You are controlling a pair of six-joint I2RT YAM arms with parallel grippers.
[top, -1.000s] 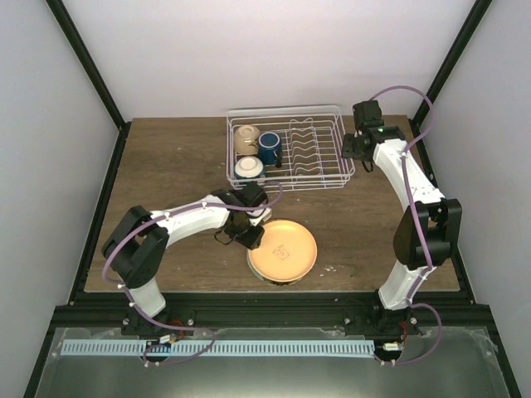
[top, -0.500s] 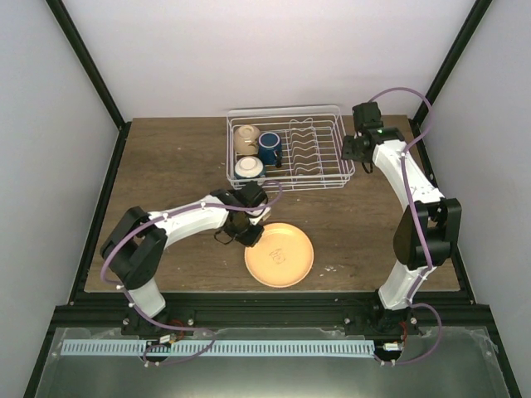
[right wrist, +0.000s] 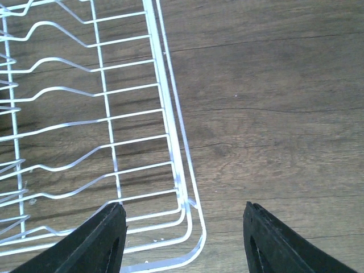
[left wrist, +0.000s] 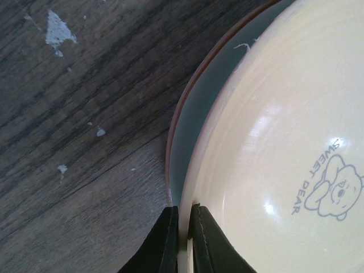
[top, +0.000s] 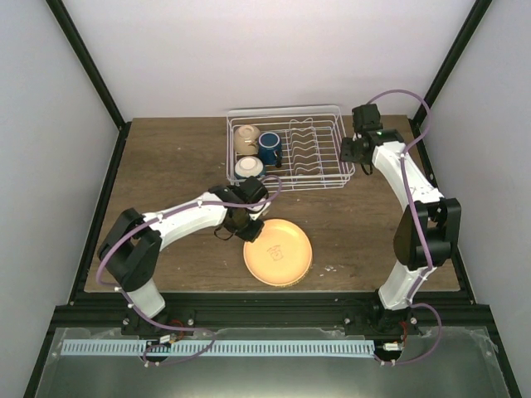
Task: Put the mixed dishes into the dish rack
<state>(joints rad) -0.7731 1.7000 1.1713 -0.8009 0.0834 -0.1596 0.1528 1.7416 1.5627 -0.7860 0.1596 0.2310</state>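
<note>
My left gripper (top: pixel 250 231) is shut on the left rim of the orange-yellow plate (top: pixel 280 251), which carries a bear print. In the left wrist view the fingers (left wrist: pixel 183 220) pinch that rim (left wrist: pixel 273 148). The pale-green-rimmed plate (left wrist: pixel 193 114) lies right under it, mostly covered. The white wire dish rack (top: pixel 309 152) stands at the back. Its left end holds the cream bowl (top: pixel 246 137), the dark blue mug (top: pixel 268 147) and the white bowl with blue outside (top: pixel 247 168). My right gripper (top: pixel 348 152) is open and empty, hovering over the rack's right end corner (right wrist: pixel 187 199).
The rack's plate-slot prongs (top: pixel 303 149) on its right half hold nothing. Black frame posts and white walls stand close around the wooden table (top: pixel 166 166). Bare wood (right wrist: pixel 273 114) lies right of the rack.
My left gripper has closed on the orange-yellow plate's rim. The right arm has barely moved.
</note>
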